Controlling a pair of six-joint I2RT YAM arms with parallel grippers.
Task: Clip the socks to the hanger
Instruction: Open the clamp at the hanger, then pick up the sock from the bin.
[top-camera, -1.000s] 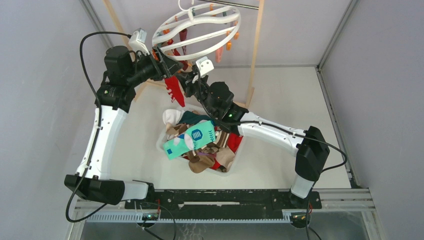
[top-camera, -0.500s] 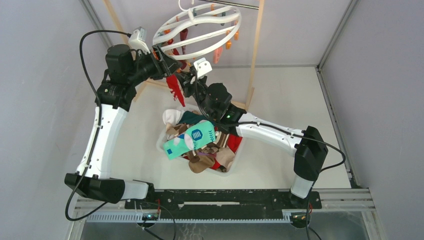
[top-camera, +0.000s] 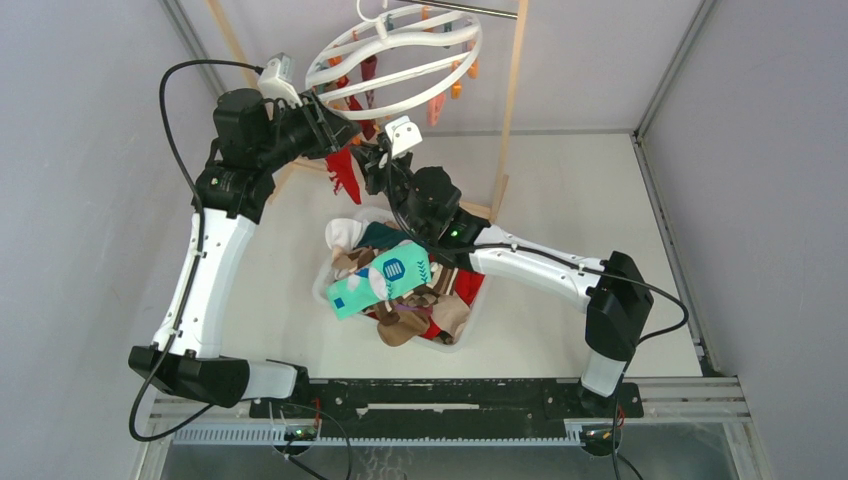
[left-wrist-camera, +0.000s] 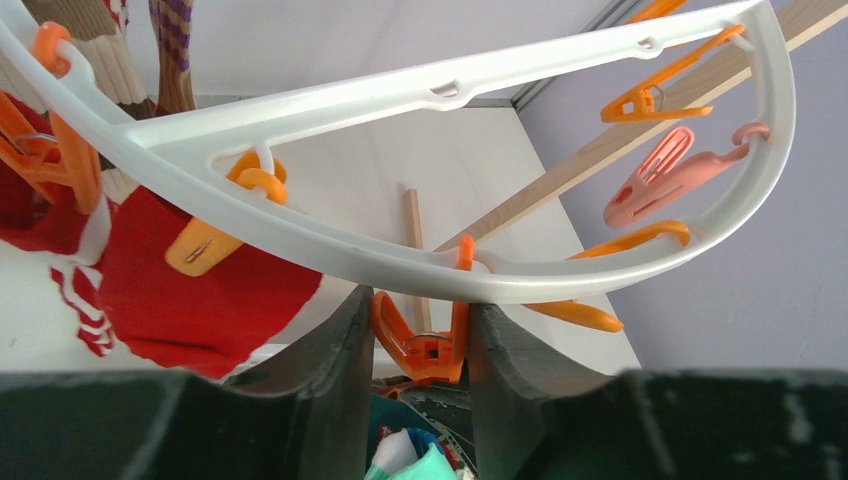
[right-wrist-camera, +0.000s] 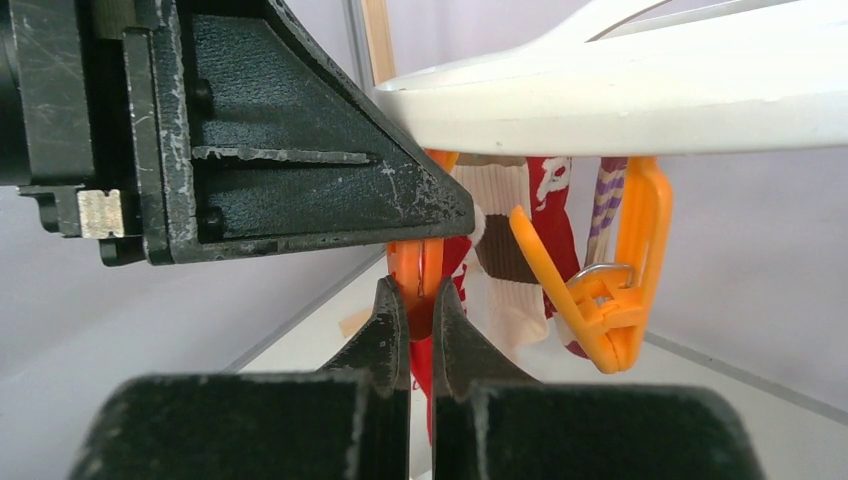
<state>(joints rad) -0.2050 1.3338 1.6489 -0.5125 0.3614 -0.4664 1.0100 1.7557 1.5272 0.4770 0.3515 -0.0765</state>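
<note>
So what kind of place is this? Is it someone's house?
Probably a robot test lab, not a house. A left arm and right arm are bolted to a table, plain grey walls surround it, and a hanger and tub of socks are set out.

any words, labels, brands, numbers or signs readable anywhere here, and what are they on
No word, brand or number reads in any view.
mint-teal sock: a navy round mark with white stripes, a sign only, no letters legible.
red sock: white marks, a pattern, not readable as text.
</note>
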